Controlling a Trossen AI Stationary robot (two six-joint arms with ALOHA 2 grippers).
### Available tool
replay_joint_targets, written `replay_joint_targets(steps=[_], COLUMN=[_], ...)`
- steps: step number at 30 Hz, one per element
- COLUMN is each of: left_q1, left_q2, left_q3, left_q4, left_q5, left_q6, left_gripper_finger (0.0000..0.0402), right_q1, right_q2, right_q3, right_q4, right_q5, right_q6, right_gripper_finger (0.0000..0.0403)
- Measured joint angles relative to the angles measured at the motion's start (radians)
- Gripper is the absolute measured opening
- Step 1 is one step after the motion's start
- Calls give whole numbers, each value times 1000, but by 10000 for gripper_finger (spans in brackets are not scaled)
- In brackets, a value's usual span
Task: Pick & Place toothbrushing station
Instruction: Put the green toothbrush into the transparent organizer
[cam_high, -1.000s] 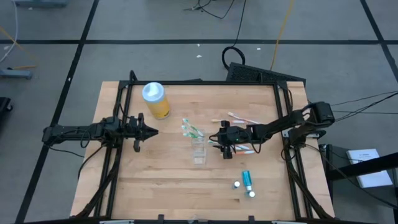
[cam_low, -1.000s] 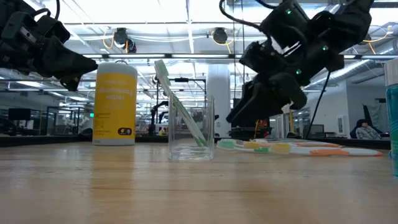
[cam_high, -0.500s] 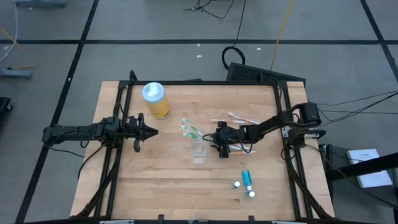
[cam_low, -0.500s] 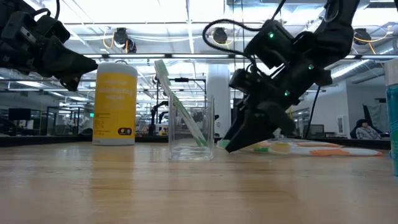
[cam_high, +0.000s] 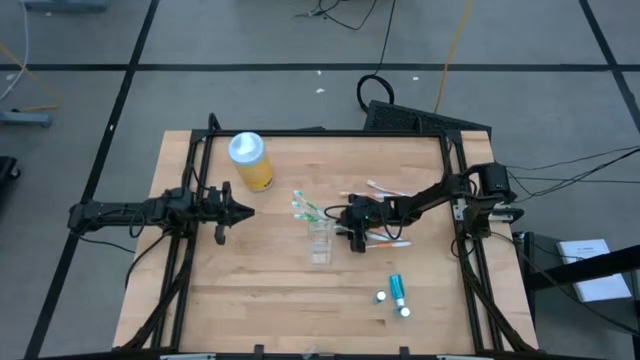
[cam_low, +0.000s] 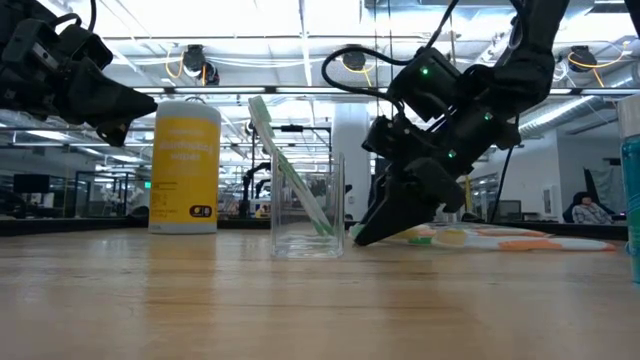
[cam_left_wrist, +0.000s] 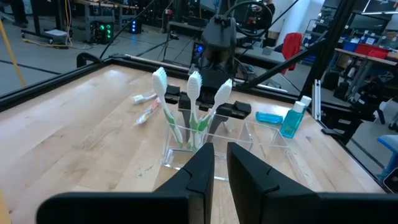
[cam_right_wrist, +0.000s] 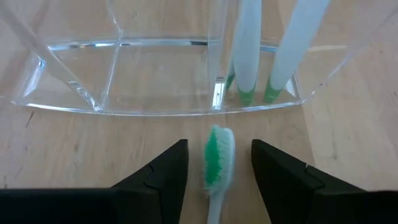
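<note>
From above, the right gripper (cam_high: 352, 232) is low over the table (cam_high: 250, 290) just beside the clear cup (cam_high: 320, 241), with loose toothbrushes (cam_high: 392, 190) lying behind its fingers and the teal tubes (cam_high: 398, 292) well apart to one side; the left gripper (cam_high: 238, 211) waits by the yellow bottle (cam_high: 251, 161). At table height, the right gripper's tips reach the wood next to the cup, which already holds leaning green brushes (cam_low: 290, 170). The left wrist view shows its own fingers (cam_left_wrist: 200, 171) nearly closed on nothing, three brushes standing in the cup beyond them. The right wrist view shows open fingers (cam_right_wrist: 163, 171) straddling a green-bristled toothbrush (cam_right_wrist: 217, 158), not yet gripped. I judge three brushes placed; this one, others and the tubes remain
</note>
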Motion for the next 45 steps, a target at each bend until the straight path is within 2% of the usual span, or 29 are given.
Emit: replay_joint_targets(steps=[19,37,45], left_q1=[0,0,0], left_q2=[0,0,0], left_q3=[0,0,0], left_q4=[0,0,0], left_q5=[0,0,0], left_q6=[0,0,0], left_gripper_finger=[49,49,49], right_q1=[1,3,8], right_q2=[2,-2,-5], right_q3=[-1,-2,-3], right_q4=[-38,-33,-26], right_q5=[22,54,55], right_q6=[1,1,1], right_gripper_finger=[116,43,36])
